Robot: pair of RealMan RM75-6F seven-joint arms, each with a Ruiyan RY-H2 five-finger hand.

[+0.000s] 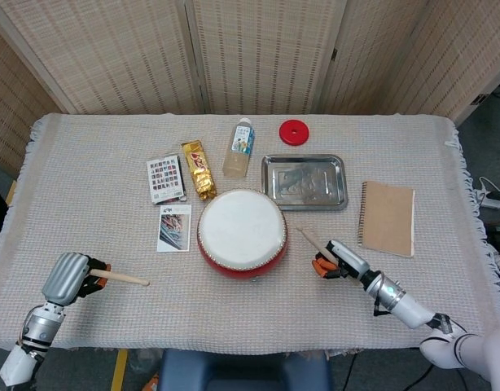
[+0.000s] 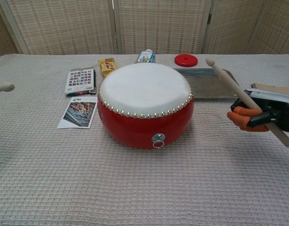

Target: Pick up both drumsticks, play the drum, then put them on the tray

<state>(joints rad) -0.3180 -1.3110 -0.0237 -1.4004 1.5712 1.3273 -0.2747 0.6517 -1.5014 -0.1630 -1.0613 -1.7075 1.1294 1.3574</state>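
A red drum [image 1: 242,234] [image 2: 144,104] with a white skin stands mid-table. My right hand [image 1: 335,261] [image 2: 257,115] is to its right and grips a wooden drumstick [image 1: 313,243] [image 2: 231,87]; the tip points up and toward the drum, above the cloth. At the near left, my left hand [image 1: 71,279] holds the other drumstick [image 1: 120,278], lying about level, tip toward the drum. The chest view shows only that stick's tip [image 2: 3,87] at the left edge. The steel tray [image 1: 304,182] [image 2: 208,84] lies behind the drum, to the right.
Behind the drum lie a bottle [image 1: 240,148], a gold snack packet [image 1: 199,169], a patterned box [image 1: 165,178] and a red lid [image 1: 292,131]; a photo card lies left of the drum. A brown notebook [image 1: 388,217] lies right of the tray.
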